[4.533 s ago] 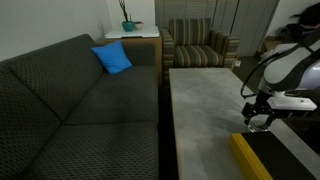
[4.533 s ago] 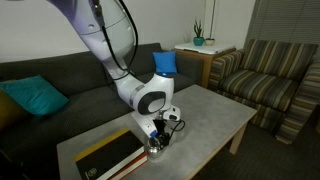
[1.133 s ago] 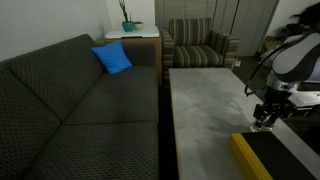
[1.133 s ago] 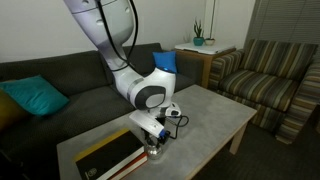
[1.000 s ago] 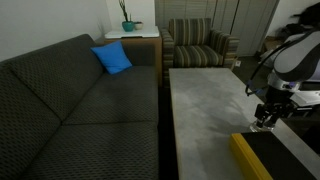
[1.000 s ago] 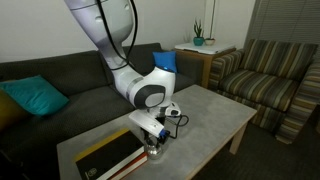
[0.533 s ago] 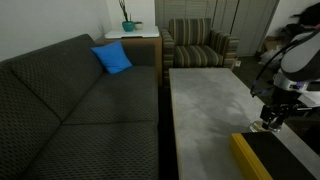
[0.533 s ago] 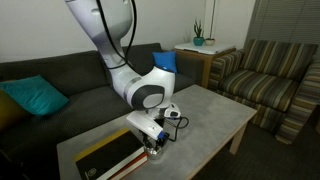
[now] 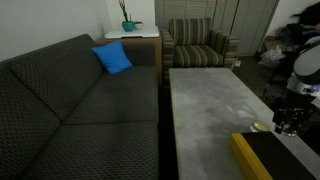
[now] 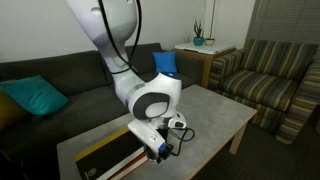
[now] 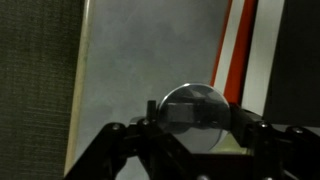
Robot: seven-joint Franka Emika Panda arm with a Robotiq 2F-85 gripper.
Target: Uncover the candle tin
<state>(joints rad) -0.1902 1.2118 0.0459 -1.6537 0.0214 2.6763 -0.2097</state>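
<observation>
A grey bench (image 9: 215,100) is standing in a sitting room, running alongside a dark sofa (image 9: 70,100) that is carrying a blue cushion (image 9: 112,58). A striped armchair (image 9: 200,45) is sitting at the far end, next to a side table (image 9: 132,38) with a plant (image 9: 127,22). A long yellow-edged black box (image 10: 105,160) is lying at one end of the bench. The candle tin (image 9: 262,127) is resting on the bench just beside that box, showing pale inside. The gripper (image 9: 287,126) is hanging close by. As far as the wrist view lets me judge, its jaws are pinching a round silvery lid (image 11: 195,108). In an exterior view the arm (image 10: 150,100) is hiding the tin.
</observation>
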